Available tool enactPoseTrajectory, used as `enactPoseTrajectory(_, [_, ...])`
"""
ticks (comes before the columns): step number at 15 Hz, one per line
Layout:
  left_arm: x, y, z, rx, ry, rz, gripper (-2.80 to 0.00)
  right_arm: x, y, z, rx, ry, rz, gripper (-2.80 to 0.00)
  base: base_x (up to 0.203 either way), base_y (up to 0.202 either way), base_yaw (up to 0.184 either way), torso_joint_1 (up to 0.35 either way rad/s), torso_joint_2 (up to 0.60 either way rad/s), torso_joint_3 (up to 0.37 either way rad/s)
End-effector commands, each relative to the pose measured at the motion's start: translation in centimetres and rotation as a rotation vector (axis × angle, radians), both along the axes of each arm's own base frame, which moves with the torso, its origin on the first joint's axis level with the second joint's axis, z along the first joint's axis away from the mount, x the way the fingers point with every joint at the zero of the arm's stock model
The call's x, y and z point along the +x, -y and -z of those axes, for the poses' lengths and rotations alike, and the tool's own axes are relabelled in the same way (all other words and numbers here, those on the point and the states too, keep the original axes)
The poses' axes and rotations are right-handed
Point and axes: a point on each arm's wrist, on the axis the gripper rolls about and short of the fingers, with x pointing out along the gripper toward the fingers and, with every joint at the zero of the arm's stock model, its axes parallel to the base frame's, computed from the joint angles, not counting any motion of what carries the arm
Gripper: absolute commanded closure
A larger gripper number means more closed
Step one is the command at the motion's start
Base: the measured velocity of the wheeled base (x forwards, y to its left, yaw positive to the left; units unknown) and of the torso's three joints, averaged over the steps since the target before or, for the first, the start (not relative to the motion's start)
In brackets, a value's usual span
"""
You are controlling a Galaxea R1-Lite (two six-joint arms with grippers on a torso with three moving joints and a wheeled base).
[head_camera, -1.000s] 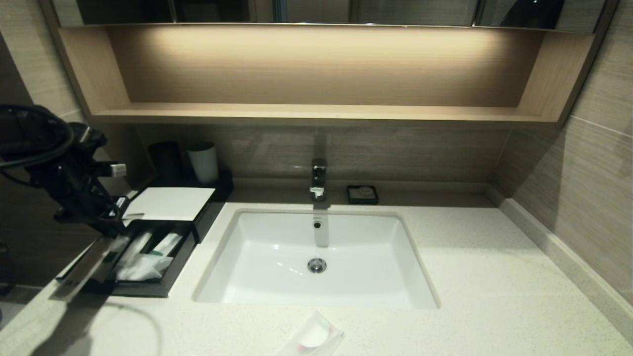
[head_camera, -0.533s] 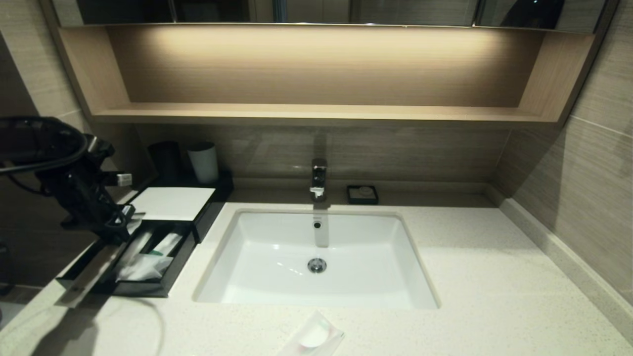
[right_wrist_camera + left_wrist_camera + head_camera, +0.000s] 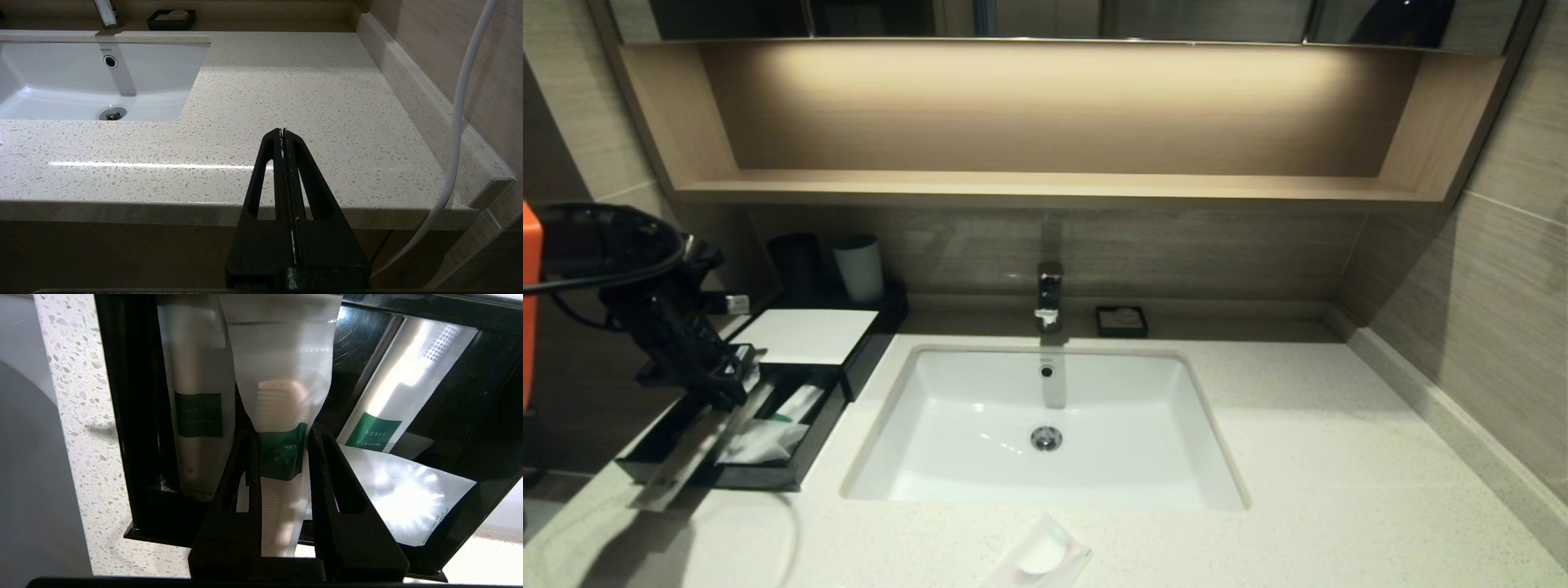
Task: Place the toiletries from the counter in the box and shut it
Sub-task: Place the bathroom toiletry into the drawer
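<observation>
One whitish green-banded packet (image 3: 282,388) over drawer tray (image 3: 135,428)

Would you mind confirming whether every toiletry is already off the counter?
No: the small square sachet lies on the counter in front of the sink.

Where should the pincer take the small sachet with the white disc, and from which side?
Probably from above, on the clear margin of the sachet beside its disc: it lies flat on the counter, in front of the sink.
</observation>
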Motion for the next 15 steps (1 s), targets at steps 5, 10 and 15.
enactPoseTrajectory(5, [0.0, 0.6, -0.4, 0.003, 0.011, 0.011, 0.00, 0.0, 0.0, 0.0, 0.000, 0.002, 0.000, 0.00, 0.000, 0.000, 0.000, 0.000, 0.00, 0.000])
enactPoseTrajectory(10, [0.3, 0.5, 0.3, 0.011, -0.002, 0.010, 0.00, 0.0, 0.0, 0.0, 0.000, 0.000, 0.000, 0.00, 0.000, 0.000, 0.000, 0.000, 0.00, 0.000])
enactPoseTrajectory(15, [0.6, 0.5, 0.6, 0.008, 0.005, -0.006, 0.00, 0.0, 0.0, 0.0, 0.000, 0.000, 0.000, 0.00, 0.000, 0.000, 0.000, 0.000, 0.00, 0.000])
